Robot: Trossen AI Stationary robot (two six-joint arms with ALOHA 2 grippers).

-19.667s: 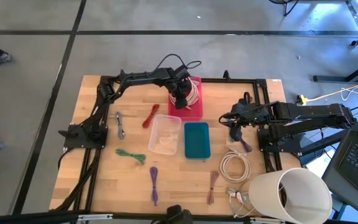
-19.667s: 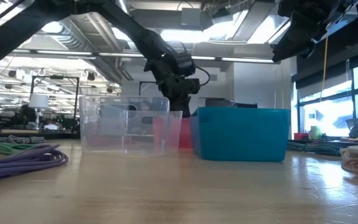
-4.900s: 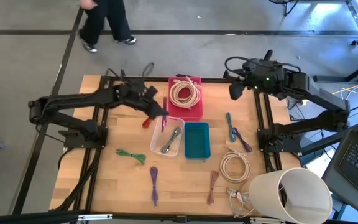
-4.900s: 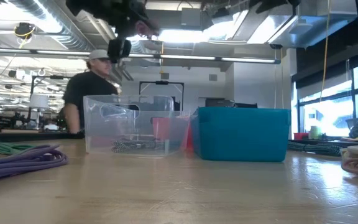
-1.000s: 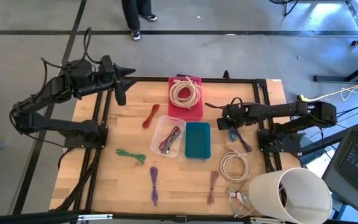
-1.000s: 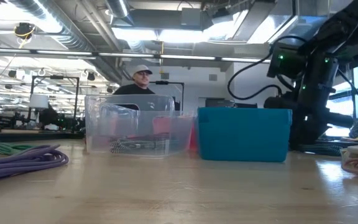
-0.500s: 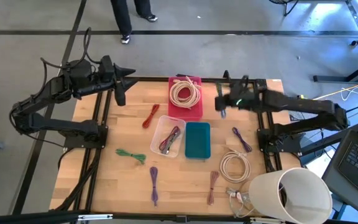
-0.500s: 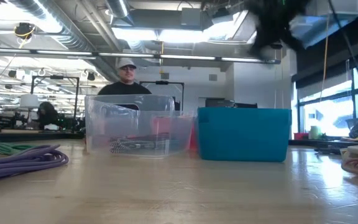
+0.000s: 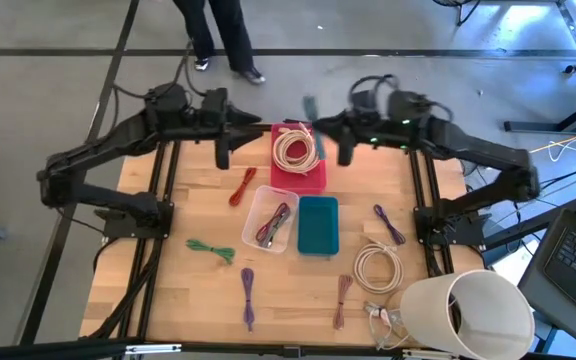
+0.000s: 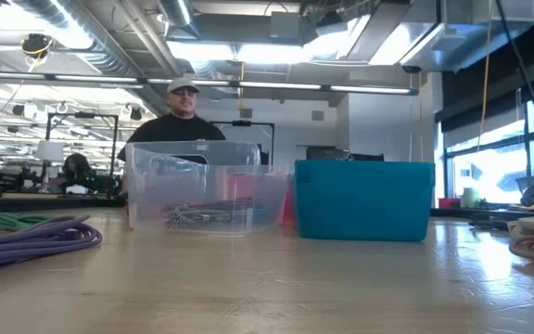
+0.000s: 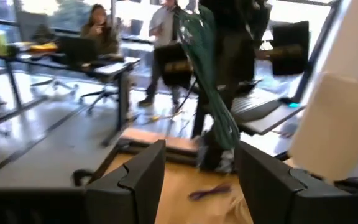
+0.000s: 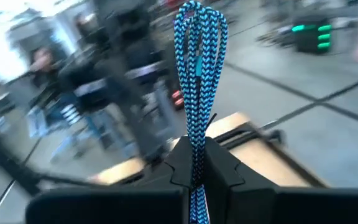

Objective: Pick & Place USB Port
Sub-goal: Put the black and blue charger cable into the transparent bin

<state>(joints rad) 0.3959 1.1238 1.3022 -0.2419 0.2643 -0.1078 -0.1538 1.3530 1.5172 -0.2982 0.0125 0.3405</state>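
A blue braided USB cable (image 12: 197, 81), folded into a bundle, is held high over the table's far edge by my right gripper (image 12: 196, 163), which is shut on it. In the high view that gripper (image 9: 344, 148) hovers just right of the pink bin (image 9: 313, 180), and the cable (image 9: 310, 105) shows as a blur. My left gripper (image 9: 220, 148) hangs open left of the pink bin with nothing between its fingers (image 11: 143, 177). Its wrist view shows the cable (image 11: 211, 81) from the side. Neither gripper shows in the low view. My right gripper pinches the folded cable bundle between its two fingers, several strands together (image 12: 197, 155). The looped end (image 12: 199, 18) stands out well beyond the fingertips. The cable is lifted clear of the table and of every bin.
The pink bin holds a white cable coil (image 9: 296, 150). A clear bin (image 9: 273, 218) with cables and a teal bin (image 9: 317, 224) stand mid-table. Loose red (image 9: 242, 186), green (image 9: 211, 250) and purple (image 9: 387, 223) cables lie around. A white coil (image 9: 376, 268) and a white bucket (image 9: 473, 312) are near right. A person (image 10: 176, 116) stands beyond the table.
My right gripper has taken the blue cable off the table's right side and lifted it clear. It then swung up toward the far edge and left toward the pink bin. The purple cable stayed lying there. My left gripper has moved right toward the pink bin.
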